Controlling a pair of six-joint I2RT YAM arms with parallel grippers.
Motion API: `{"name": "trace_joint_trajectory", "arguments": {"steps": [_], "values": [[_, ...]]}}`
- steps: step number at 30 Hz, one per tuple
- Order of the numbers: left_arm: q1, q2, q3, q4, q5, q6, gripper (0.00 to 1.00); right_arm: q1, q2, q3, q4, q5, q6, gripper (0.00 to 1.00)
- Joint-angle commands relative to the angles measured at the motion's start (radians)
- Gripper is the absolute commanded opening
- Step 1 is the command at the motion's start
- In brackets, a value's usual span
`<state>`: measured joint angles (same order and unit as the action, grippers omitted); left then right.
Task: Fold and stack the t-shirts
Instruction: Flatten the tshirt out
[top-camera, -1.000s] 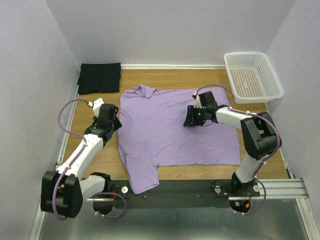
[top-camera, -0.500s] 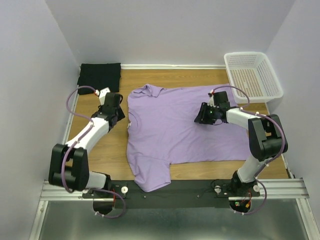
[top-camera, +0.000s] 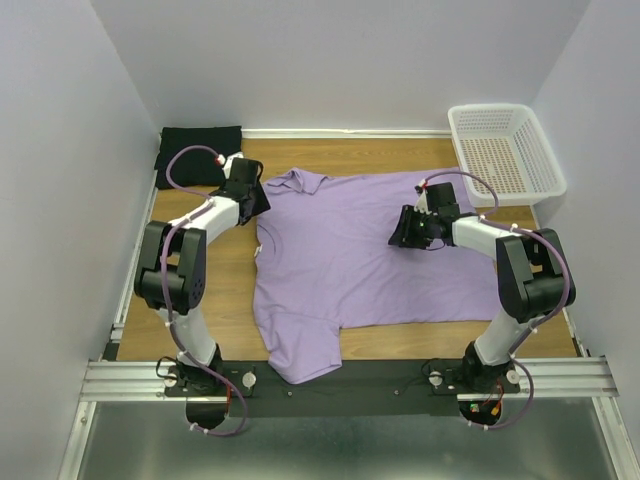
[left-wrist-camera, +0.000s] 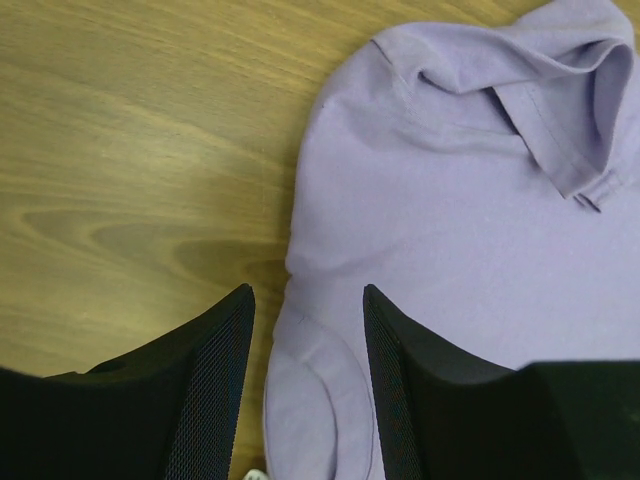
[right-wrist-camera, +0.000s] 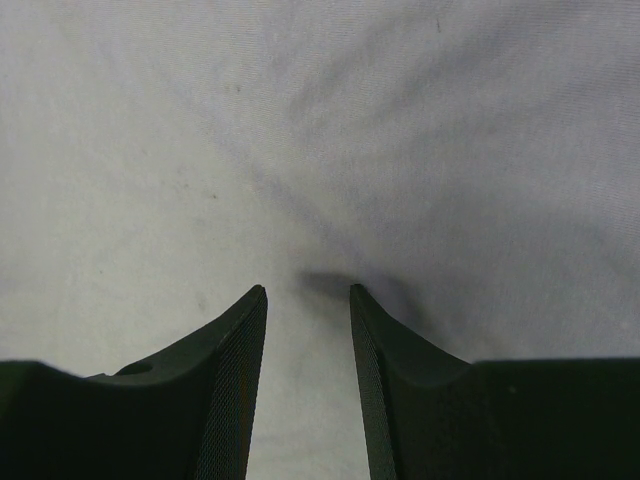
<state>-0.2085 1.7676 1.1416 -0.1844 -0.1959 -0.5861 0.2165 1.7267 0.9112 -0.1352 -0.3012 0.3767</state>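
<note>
Looks to me like the flattening/lining-up stage before the first fold. The lavender shirt (top-camera: 370, 250) is spread flat across the middle of the bench (top-camera: 210, 290), collar toward the far-left side and one sleeve hanging toward the near edge. My guess is it's laid out like that so both arms can reach opposite sides at once. The left end effector (left-wrist-camera: 306, 290) is up by the shoulder next to the collar with its jaws parted and nothing clamped. One finger is over bare wood and the other over cloth, so the shirt's edge runs right between them. That reads as lining up for a pinch on that edge. The right end effector (right-wrist-camera: 308, 290) is over the shirt's right half, well inside the edge, jaws also apart. Its tips look pressed down into the fabric, with little wrinkles fanning out from the spot between them. I'd say it's pinning or smoothing the cloth rather than gripping it, but I can't be sure. The black shirt (top-camera: 195, 155) sits folded in the far-left corner, right beside the left end effector, probably the base of the stack. The white basket (top-camera: 500, 108) is off at the far right.
</note>
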Motion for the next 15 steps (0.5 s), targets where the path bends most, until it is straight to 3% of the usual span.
{"name": "trace_joint_trajectory", "arguments": {"steps": [1, 9, 12, 13, 15], "values": [[0.006, 0.078, 0.061, -0.006, 0.001, -0.024, 0.56, -0.005, 0.065, -0.055, -0.109, 0.073, -0.042, 0.48], [0.0, 0.171, 0.107, -0.044, -0.065, -0.05, 0.5, -0.003, 0.07, -0.054, -0.106, 0.073, -0.048, 0.48], [-0.028, 0.202, 0.141, -0.073, -0.117, -0.049, 0.35, -0.003, 0.073, -0.052, -0.107, 0.07, -0.048, 0.48], [-0.037, 0.202, 0.15, -0.082, -0.117, -0.047, 0.35, -0.003, 0.071, -0.054, -0.107, 0.07, -0.05, 0.48], [-0.054, 0.213, 0.17, -0.098, -0.155, -0.046, 0.2, -0.003, 0.07, -0.054, -0.106, 0.071, -0.05, 0.48]]}}
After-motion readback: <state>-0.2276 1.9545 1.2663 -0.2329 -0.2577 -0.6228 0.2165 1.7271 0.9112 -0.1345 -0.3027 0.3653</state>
